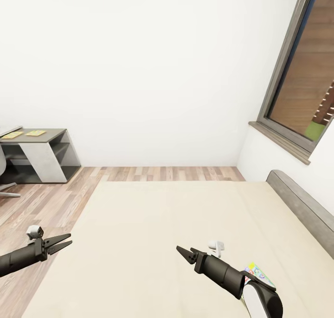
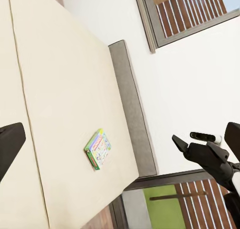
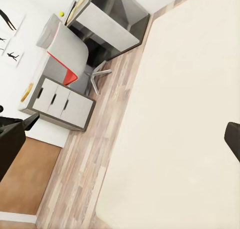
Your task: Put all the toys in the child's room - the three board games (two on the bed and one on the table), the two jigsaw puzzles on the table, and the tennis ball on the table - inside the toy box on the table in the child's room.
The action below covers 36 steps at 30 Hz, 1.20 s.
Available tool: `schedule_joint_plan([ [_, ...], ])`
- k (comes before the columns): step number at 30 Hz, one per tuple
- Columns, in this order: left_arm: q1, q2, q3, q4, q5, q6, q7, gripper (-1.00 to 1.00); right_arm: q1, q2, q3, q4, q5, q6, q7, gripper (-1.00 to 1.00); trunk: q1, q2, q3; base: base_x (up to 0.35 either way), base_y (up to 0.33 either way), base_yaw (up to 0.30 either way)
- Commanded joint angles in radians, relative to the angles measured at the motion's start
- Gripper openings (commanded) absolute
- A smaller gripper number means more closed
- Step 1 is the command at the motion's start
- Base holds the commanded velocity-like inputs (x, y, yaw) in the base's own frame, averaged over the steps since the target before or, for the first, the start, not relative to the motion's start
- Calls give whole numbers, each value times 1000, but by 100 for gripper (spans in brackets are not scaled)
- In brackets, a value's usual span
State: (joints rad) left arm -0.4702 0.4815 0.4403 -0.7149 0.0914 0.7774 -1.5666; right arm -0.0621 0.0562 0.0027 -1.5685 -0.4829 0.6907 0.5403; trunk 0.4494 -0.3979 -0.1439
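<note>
Bed (image 1: 153, 244) ahead of us, one board game (image 2: 98, 149) lying on it, both grippers bare.

Largest to smallest: the mattress fills the lower frame, the table (image 1: 39, 137) sits far at middle left, and the game lies flat low at the right, partly behind our right arm. Its long axis runs roughly parallel to the headboard (image 1: 301, 206). Left gripper (image 1: 58, 243) and right gripper (image 1: 184, 254) show narrow, empty fingers. We risk knocking the box with the right forearm as we reach.
</note>
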Motion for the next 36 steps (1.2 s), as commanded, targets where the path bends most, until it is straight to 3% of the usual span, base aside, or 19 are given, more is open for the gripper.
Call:
schedule_joint_plan([
  [1,-1,0,0,0,-1,11,-4,100,-1,1,-1,-1,-5,7,0,100,1,-2,-2,-14,0,0],
  [36,-1,0,0,0,-1,11,-4,100,-1,1,-1,-1,-5,7,0,100,1,-2,-2,-4,-28,0],
])
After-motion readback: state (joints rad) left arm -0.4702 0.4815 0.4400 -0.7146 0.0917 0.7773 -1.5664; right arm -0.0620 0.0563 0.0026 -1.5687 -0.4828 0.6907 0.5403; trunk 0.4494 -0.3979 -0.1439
